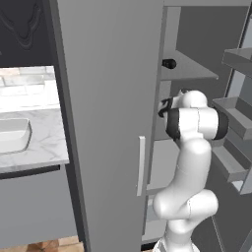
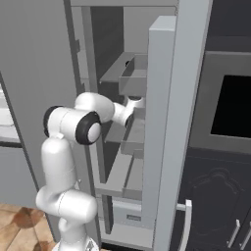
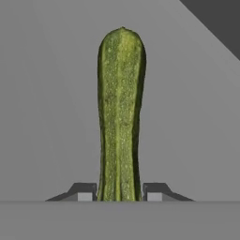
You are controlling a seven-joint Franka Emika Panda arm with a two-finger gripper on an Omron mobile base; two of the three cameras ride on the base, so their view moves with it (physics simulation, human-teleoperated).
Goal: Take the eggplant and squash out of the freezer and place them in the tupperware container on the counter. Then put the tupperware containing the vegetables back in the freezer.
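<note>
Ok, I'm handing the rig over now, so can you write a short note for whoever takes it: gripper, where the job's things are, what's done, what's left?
Gripper: shut on the squash, a fingertip on each side of its near end, inside the freezer.
Freezer doors stand open; the arm reaches in at shelf height.
Tupperware container: on the counter to the left; I can't see anything in it from here.
Eggplant: not located.
Done: squash grasped.
Left: carry squash to the container, find and add the eggplant, then put the container in the freezer.
</note>
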